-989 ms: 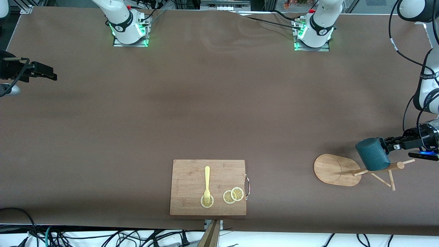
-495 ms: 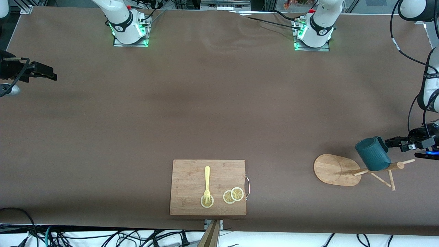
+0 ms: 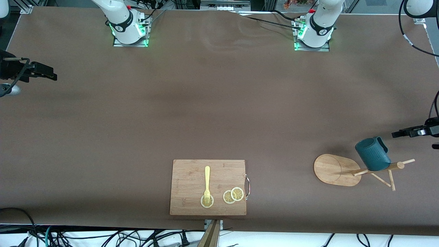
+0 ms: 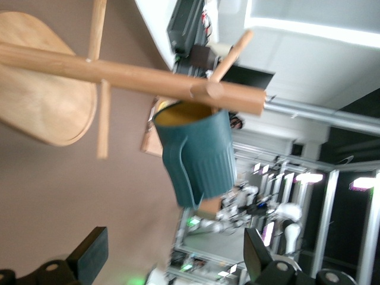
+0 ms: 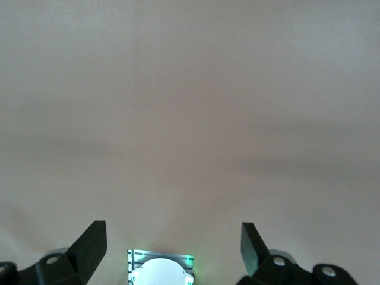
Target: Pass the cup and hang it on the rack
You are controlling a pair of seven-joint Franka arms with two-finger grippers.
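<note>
Cup hung on rack peg; your left gripper spread, empty, just beside. Right gripper spread, waited. Risk: clipping handle could unhook cup.

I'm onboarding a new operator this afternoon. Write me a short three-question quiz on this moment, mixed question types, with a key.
1. True or false: the left gripper is shut on the cup.
2. Multiple choice: the cup is A) on the cutting board, B) hanging on the rack, C) lying on the table.
3. Fill in: the fork lies with its tines on a ____ slice.

Key:
1. False. Its fingers are open, apart from the cup.
2. B. The cup hangs from a peg near the pole's top.
3. Lemon. Two more slices lie beside it. The right gripper waits open at the right arm's end of the table.
</note>
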